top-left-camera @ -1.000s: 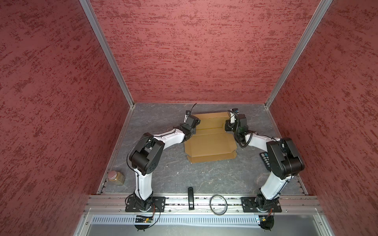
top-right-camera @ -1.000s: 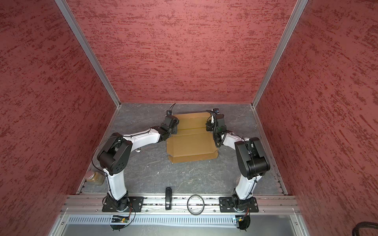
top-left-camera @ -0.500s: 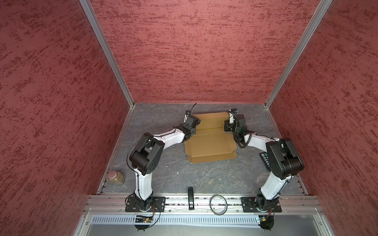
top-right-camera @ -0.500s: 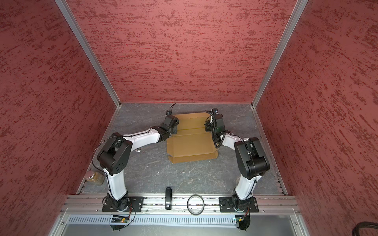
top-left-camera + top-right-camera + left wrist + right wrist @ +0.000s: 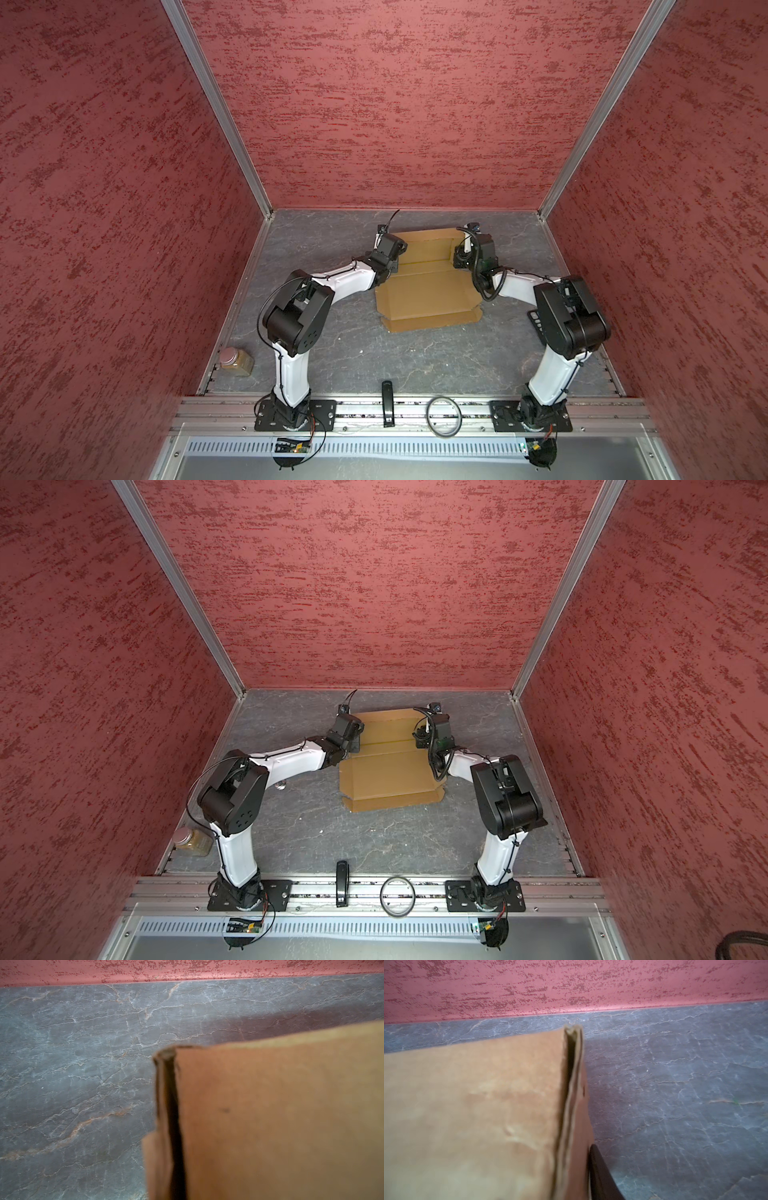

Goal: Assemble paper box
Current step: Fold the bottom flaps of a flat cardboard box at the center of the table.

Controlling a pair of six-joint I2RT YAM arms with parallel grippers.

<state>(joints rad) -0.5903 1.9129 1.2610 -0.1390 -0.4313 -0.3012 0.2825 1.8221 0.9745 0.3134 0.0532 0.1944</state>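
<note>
Paper box [image 5: 424,291] sits at the far middle of the grey table [image 5: 340,357]: plain tan cardboard, half built, with doubled side walls standing at the far end and the lid panel lying flat nearer my bases. My left gripper [image 5: 394,249], jaws pressed together, is at one wall. My right gripper [image 5: 459,257] is at the opposite wall, probably to hold both upright. Whether the right jaws grip, I cannot tell.

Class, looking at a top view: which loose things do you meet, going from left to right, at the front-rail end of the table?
jar → black bar → ring
</note>
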